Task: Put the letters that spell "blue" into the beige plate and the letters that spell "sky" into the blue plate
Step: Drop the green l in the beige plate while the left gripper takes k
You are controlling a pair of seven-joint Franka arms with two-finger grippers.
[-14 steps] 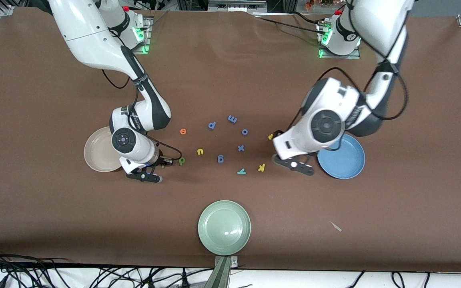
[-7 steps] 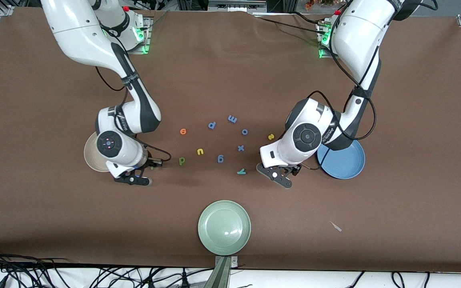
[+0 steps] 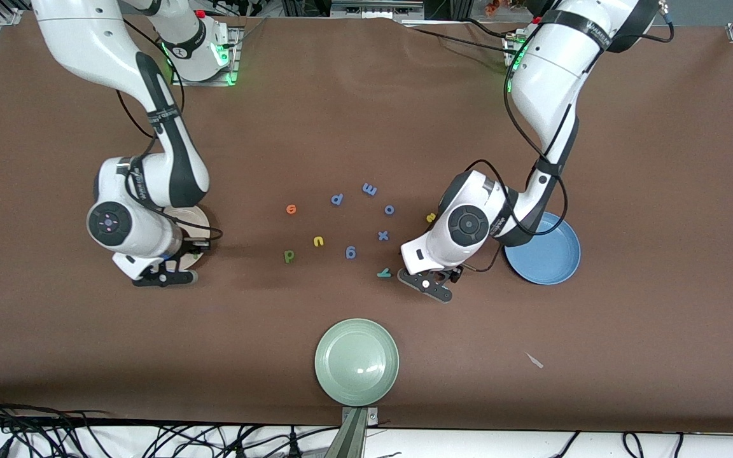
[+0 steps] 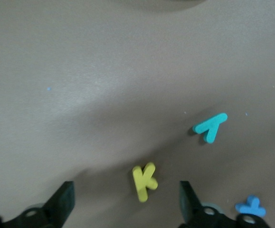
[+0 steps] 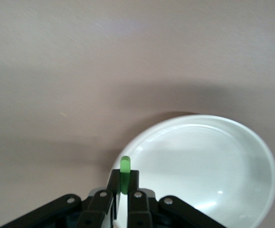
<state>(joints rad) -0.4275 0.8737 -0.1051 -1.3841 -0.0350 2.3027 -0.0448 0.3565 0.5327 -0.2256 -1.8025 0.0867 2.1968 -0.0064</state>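
My right gripper (image 5: 125,184) is shut on the thin green "l" (image 5: 125,167), up over the rim of the beige plate (image 3: 193,215), which the right wrist view shows as pale (image 5: 208,161). My left gripper (image 4: 127,202) is open low over the table, its fingers (image 4: 63,202) either side of the yellow "k" (image 4: 144,182). The arm hides that "k" in the front view. The teal "y" (image 3: 383,273) lies beside it. Green "b" (image 3: 289,256), yellow "u" (image 3: 319,241), orange "e" (image 3: 291,208) and yellow "s" (image 3: 431,217) lie on the table. The blue plate (image 3: 548,251) holds nothing.
Several blue-purple letters lie among the others, one an "x" (image 3: 383,235) and one a "g" (image 3: 350,252). A pale green plate (image 3: 357,361) sits near the table's front edge. A small white scrap (image 3: 535,360) lies toward the left arm's end.
My right arm carried the green "l" from beside the green "b" to over the beige plate. My left arm moved from the blue plate's edge to over the yellow "k".
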